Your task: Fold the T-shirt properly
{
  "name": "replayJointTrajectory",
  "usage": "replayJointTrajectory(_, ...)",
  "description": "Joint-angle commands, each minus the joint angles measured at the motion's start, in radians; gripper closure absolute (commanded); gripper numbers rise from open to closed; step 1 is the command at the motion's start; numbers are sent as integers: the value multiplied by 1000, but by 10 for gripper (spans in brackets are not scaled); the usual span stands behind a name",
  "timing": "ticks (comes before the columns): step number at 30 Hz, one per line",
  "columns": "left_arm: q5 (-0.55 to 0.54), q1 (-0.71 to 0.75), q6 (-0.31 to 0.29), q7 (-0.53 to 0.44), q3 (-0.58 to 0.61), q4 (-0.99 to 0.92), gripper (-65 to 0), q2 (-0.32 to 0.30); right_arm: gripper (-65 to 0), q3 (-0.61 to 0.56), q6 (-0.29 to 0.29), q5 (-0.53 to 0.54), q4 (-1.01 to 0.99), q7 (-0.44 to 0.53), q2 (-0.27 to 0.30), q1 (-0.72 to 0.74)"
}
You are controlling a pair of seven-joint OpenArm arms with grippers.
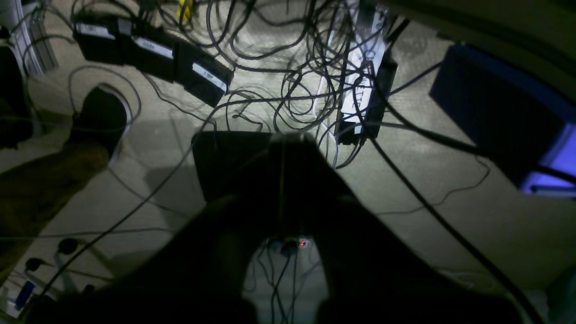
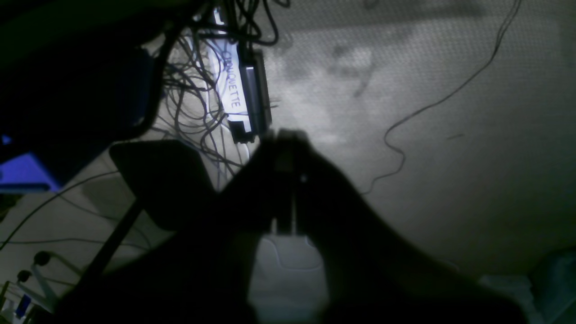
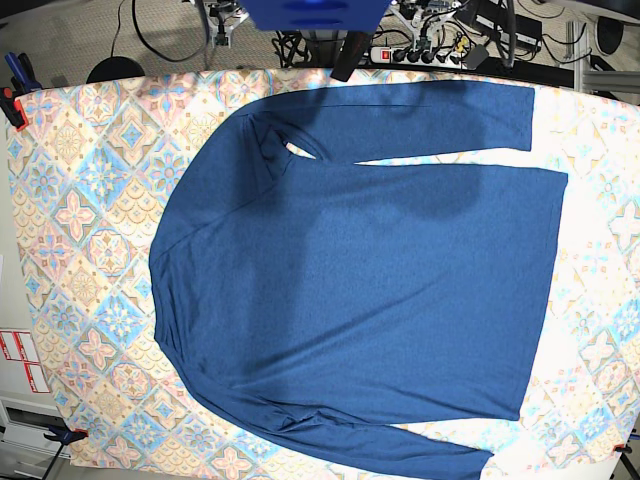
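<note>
Tablecloth (image 3: 80, 250): pastel tile pattern, covers the table; bare strips show at frame left, right edge and lower left of base view.
Clamps: red-tipped clamp (image 3: 12, 100) at upper left edge, another (image 3: 62, 435) at lower left corner, both on the cloth's border.
T-shirt (image 3: 360, 280): dark navy, long-sleeved, lies flat across centre of base view, fills most of the cloth. Collar end twd frame left, hem twd frame right. One sleeve (image 3: 420, 120) runs along top, straight, cuff at upper right. Other sleeve (image 3: 370, 440) runs along bottom edge, cuff at lower centre-right. Small gap of cloth shows betw. upper sleeve and body. No grippers on it.
Blue block (image 3: 315, 12): top centre of base view, partly cut off by frame; casts shadow on shirt's upper part.
Power strip (image 3: 420, 50): upper right, on floor behind table, w/ cables.
Left gripper (image 1: 283, 139): left wrist view, dark silhouette at centre, fingers meet at the tip, nothing betw. them. Points at floor, not the table. Cable tangle (image 1: 288, 58) and black boxes (image 1: 153, 54) beyond it, upper left to centre.
Right gripper (image 2: 284, 135): right wrist view, dark silhouette at centre, fingers pressed together, holds nothing. Bare grey floor (image 2: 450, 180) fills frame right; labelled white strip (image 2: 231, 90) and cables at upper left of centre.
</note>
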Motion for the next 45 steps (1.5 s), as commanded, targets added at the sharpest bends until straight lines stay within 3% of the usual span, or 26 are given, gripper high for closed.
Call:
replayJointTrajectory(1,4,13,3,6,0,6,0,-1,0,-1,0,-2,0,2,3,-8)
replayJointTrajectory(9,4,48,3,1,0,15,0,-19,0,-1,0,-2,3,4,4,-78)
replayJointTrajectory(18,-7,107,3,0,1,38,0,-69,0,-2,0,-3,198,-1,35,-208)
replayJointTrajectory(38,-8,628,3,6,0,919,0,-164,0,10,-1,0,683,-1,103,-546)
replayJointTrajectory(45,-10,764,3,7,-6,1188,0,-188,0,159,-1,0,945,-1,129,-676)
